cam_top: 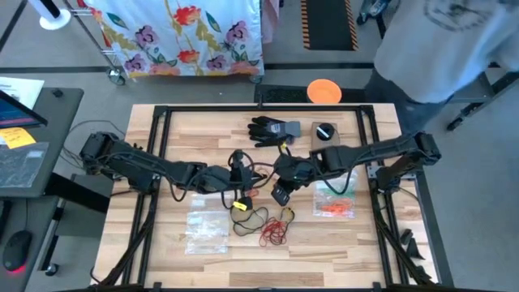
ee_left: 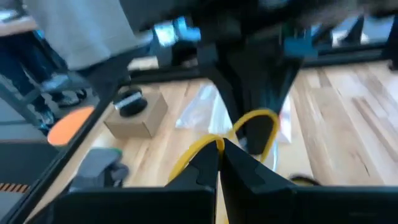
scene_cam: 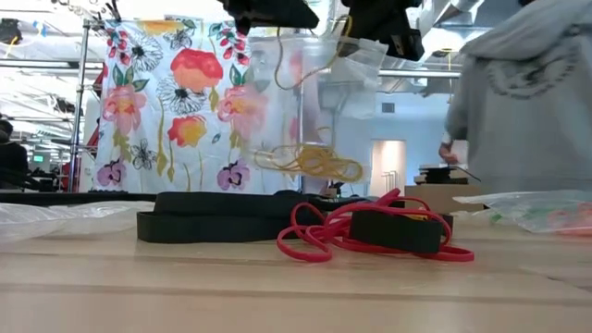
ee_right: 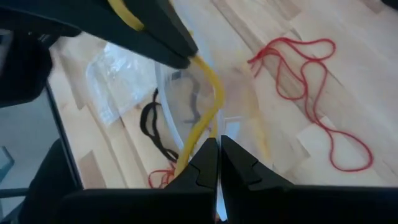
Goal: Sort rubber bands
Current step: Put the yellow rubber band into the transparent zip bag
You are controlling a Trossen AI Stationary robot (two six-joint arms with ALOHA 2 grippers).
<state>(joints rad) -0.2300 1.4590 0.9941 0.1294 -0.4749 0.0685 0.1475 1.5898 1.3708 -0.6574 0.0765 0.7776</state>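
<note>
Pinching one thin yellow rubber band mid-frame, the closed left hand meets the right hand, clamped on a clear plastic bag.

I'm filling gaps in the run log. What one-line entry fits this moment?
left end effector: shut on yellow rubber band | right end effector: shut on clear bag | both raised mid-table | red rubber bands on table
</note>
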